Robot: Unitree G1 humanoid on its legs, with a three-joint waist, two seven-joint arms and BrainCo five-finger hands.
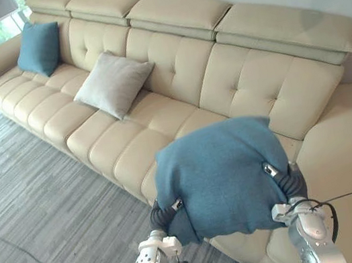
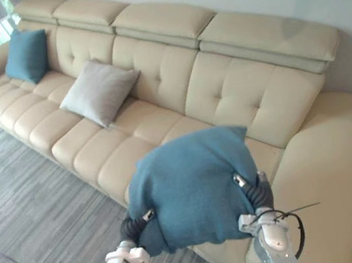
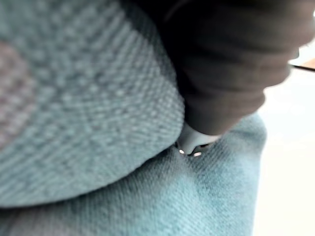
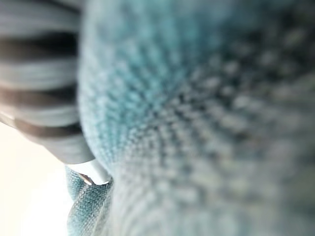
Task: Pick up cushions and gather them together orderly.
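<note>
Blue cushion [image 1: 222,178]: held up before the sofa's [image 1: 249,84] right end, left hand [image 1: 162,215] and right hand [image 1: 288,181] pressed into its sides; both grip it. Grey cushion [image 1: 113,82]: leaning mid-sofa. Far cushion [image 1: 38,47]: at left end.

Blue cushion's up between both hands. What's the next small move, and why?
Probably swing the held blue cushion leftward toward the grey cushion. The left hand and right hand hold it over the right end of the sofa, far from the grey one and the other blue cushion.
</note>
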